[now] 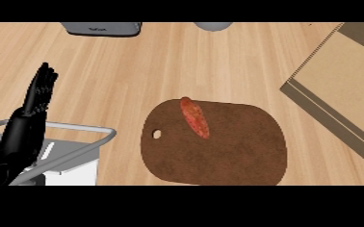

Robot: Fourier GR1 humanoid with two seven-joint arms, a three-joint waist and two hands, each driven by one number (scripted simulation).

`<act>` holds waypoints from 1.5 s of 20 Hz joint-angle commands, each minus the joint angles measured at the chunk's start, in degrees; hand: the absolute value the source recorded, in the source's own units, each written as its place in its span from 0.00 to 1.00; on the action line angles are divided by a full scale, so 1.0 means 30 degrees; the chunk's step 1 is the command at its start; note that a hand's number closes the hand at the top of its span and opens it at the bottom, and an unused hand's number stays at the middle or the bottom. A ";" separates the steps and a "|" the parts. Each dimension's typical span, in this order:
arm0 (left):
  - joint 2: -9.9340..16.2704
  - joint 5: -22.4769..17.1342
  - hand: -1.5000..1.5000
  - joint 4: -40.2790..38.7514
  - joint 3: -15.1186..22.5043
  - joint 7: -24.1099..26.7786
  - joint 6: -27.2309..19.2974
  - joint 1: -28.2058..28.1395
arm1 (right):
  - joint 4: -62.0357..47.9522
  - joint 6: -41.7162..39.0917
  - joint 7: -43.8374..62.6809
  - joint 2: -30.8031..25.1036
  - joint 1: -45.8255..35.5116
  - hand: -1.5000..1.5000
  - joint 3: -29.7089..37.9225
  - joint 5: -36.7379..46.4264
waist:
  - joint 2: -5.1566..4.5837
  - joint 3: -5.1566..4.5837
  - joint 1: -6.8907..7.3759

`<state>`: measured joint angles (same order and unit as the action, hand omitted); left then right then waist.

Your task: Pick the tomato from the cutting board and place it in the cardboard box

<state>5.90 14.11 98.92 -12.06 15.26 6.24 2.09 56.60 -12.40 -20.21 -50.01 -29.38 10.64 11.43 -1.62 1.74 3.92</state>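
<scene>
A red tomato [194, 117], looking long and narrow from here, lies on the upper left part of the dark brown cutting board [235, 156]. The cardboard box [334, 86] stands at the right edge, only partly in view, its flap open toward the board. My left hand [35, 101] rests at the left edge with its fingers straight and pointing up, well to the left of the tomato and holding nothing. My right hand does not show.
A grey appliance [101, 28] sits at the top left edge and a grey round object [213, 26] at the top middle. A metal-framed white piece [71, 154] lies at the lower left, under my left forearm. Wooden counter [177, 62] lies between them.
</scene>
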 commanded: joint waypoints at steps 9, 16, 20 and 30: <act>0.1072 0.2162 0.50 -0.2726 -0.0904 -0.3652 -0.0681 -0.0703 | -0.3871 0.1107 0.2506 0.2310 -0.2323 0.00 -0.1095 0.1276 | -0.0557 -0.0437 0.0712; 0.1032 0.2216 0.50 -0.2984 -0.1161 -0.3673 -0.0805 -0.0663 | -0.5355 0.1119 0.2247 0.3690 -0.3690 0.00 -0.1137 0.1099 | -0.0456 -0.0438 0.0504; 0.1237 0.2108 0.50 -0.2657 -0.1494 -0.4207 -0.0709 -0.0385 | -0.5735 0.1840 0.1334 0.3804 -0.4689 0.00 -0.0510 0.0822 | -0.0331 -0.0424 0.0274; 0.0835 0.2356 0.50 -0.2667 -0.1663 -0.3877 -0.0803 -0.1376 | -0.7769 0.1523 -0.0340 0.3001 -0.5834 0.00 0.3309 -0.2449 | -0.0256 -0.0419 -0.0440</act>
<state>5.93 16.83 99.25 -13.26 14.04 5.17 1.68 35.45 -6.24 -20.01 -39.23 -45.46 17.37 6.84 -1.68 1.95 2.95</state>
